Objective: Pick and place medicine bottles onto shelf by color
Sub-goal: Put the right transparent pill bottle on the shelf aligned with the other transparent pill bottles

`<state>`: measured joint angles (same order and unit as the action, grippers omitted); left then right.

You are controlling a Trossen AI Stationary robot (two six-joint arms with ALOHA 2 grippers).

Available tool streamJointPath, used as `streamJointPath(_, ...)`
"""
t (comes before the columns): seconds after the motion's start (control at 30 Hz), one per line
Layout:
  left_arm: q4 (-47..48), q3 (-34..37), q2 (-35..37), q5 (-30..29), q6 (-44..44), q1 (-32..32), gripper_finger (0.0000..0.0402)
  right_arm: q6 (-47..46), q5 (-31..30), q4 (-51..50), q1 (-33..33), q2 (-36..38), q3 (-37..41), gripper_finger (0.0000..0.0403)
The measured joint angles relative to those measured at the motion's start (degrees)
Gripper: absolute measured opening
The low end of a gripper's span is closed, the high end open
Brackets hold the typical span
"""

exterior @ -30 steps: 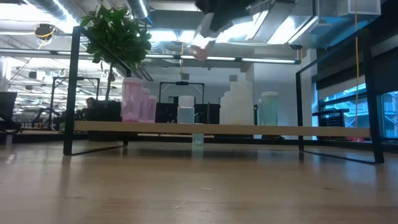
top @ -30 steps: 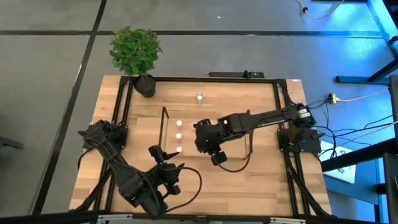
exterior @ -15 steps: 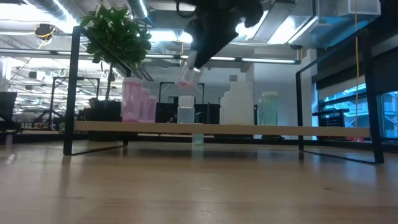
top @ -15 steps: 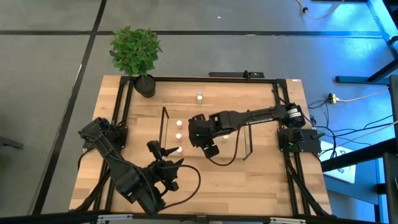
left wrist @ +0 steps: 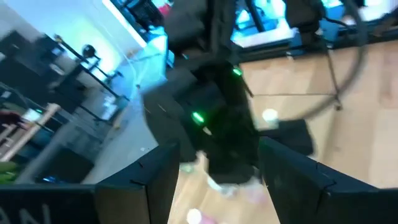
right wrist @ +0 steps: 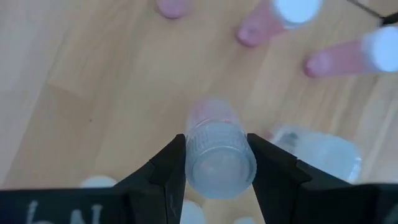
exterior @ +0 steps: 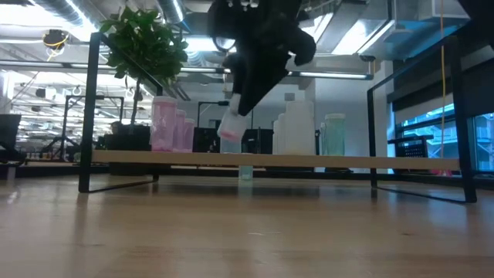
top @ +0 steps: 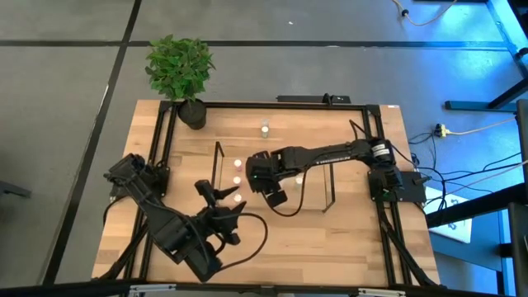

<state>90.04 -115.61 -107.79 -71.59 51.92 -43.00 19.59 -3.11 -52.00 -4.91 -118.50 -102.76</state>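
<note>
The right gripper (right wrist: pixel 212 163) is closed on a pink bottle (right wrist: pixel 216 149), pinched at its whitish cap between the two dark fingers (right wrist: pixel 166 167), cap end toward the wrist. In the high view the right gripper (top: pixel 260 175) is held over the shelf (top: pixel 218 175), near the shelf's middle. In the low view the bottle (exterior: pixel 231 127) is seen tilted, above the shelf board (exterior: pixel 386 161), not touching it.

Other bottles are stood on the board: a pink group (exterior: pixel 171 125) at the left, a pale bluish one (exterior: pixel 230 137) in the middle, a whitish group (exterior: pixel 295 127) and a greenish one (exterior: pixel 333 133) to the right. One more bottle (top: pixel 265 128) is stood on the table (top: pixel 346 247) behind the shelf, well apart from it, w/ a potted plant (top: pixel 180 70) at the far left corner.

The left gripper (top: pixel 221 200) is held just in front of the shelf's left end, fingers spread, nothing between them.

Part of white lettering is seen along the edge of both wrist views, cropped, not readable. No labels or brands can be read on the bottles.
</note>
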Motion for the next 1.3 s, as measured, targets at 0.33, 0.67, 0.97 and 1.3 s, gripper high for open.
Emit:
streamJointPath(0.33,-0.02,0.00,0.00,-0.27,-1.66,2.43,0.0209,0.00,0.18,-2.62,-0.03,-1.06,0.02,0.0152)
streamJointPath(0.67,-0.02,0.00,-0.04,3.65,-6.10,1.62,0.0209,0.03,0.18,-1.30,-0.05,-0.89,0.00,0.0152)
streamJointPath(0.97,-0.02,0.00,-0.04,3.76,-5.99,1.60,0.0209,0.20,0.18,-0.08,0.02,-0.87,0.02,0.0152)
streamJointPath(1.3,-0.04,0.00,-0.06,3.80,-5.99,1.62,0.0209,0.17,0.18,-0.08,0.02,-0.87,0.01,0.0152)
